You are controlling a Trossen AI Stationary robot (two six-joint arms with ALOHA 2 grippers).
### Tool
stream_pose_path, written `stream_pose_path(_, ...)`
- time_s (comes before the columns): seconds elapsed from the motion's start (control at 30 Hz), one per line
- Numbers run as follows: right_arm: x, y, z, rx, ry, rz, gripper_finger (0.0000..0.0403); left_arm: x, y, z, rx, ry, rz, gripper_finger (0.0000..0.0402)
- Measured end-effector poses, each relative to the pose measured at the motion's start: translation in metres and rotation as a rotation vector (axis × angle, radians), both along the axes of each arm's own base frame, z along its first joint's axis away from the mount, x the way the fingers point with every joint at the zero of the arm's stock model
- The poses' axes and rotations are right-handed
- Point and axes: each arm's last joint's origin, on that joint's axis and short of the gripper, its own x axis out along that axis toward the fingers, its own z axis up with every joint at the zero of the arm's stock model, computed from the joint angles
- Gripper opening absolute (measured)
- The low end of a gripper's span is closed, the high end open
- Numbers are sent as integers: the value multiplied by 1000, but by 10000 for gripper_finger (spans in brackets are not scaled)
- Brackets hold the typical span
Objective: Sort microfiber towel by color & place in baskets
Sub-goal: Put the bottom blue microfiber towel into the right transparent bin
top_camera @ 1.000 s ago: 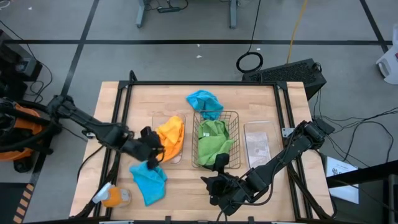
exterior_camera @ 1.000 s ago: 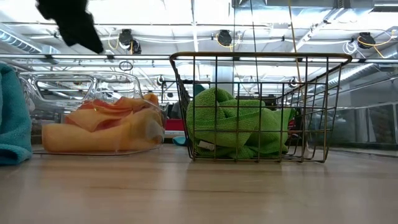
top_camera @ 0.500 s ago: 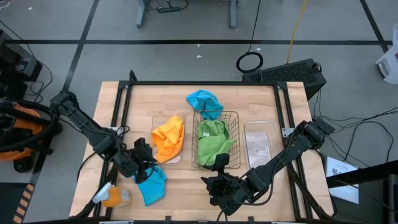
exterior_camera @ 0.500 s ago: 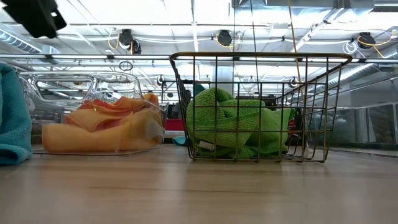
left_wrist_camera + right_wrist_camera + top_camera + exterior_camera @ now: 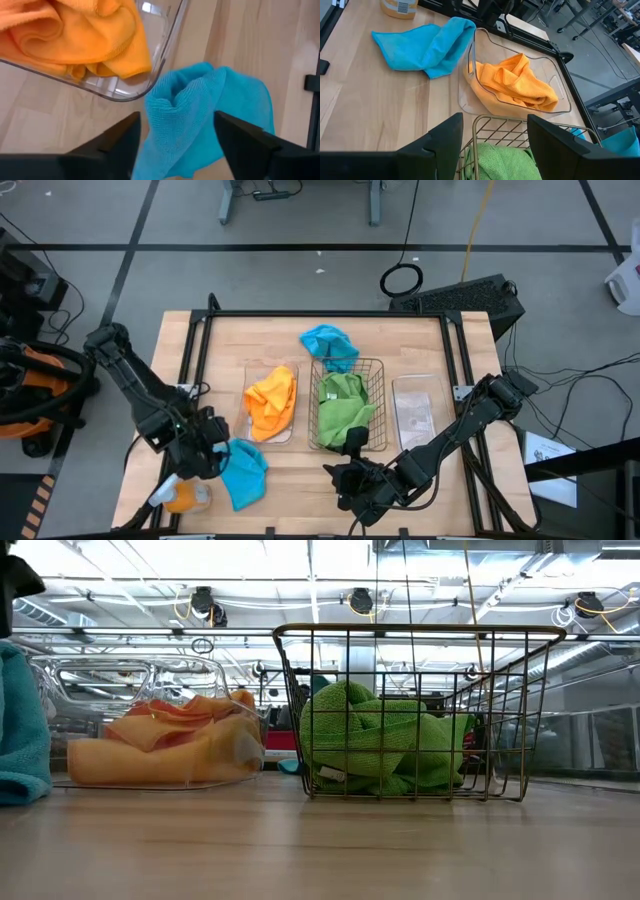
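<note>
A sky blue towel (image 5: 246, 473) lies crumpled on the table near the near edge, and it shows in the lower middle of the left wrist view (image 5: 200, 120). My left gripper (image 5: 212, 455) hovers over its left part, open, fingers on either side of it (image 5: 177, 150). A second blue towel (image 5: 328, 345) lies past the wire basket (image 5: 380, 405), which holds the green towels (image 5: 343, 404). The orange-yellow towels (image 5: 272, 402) fill a clear basket (image 5: 252, 372). Another clear basket (image 5: 415, 412) stands to the right. My right gripper (image 5: 347, 480) waits open near the near edge (image 5: 495, 145).
A small hard orange-and-white object (image 5: 182, 496) lies at the near left corner, close beside the blue towel. A black frame rail (image 5: 190, 370) runs around the tabletop. Bare wood lies between the baskets and the near edge (image 5: 320, 850).
My left gripper has moved from beside the orange towels' basket toward the near left corner and now stands over the near blue towel. In the low view it slides off toward the picture's left. The towels and baskets have stayed put.
</note>
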Motion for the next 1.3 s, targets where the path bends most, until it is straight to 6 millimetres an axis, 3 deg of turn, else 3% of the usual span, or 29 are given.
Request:
stream_pose_path(0.17,0,0,0,3,-4,0,210,-2,-7,-5,38,-7,-1,322)
stream_pose_path(0.3,0,0,0,4,-6,0,210,0,-10,-16,108,52,1,350)
stream_pose_path(0.8,1,0,1,7,-10,0,210,14,-34,-45,170,120,-95,356)
stream_pose_path(1.07,1,1,1,8,-11,0,210,18,-39,-52,181,122,-115,293)
stream_pose_path(1.3,1,1,1,8,-11,0,210,21,-41,-51,166,91,-110,168)
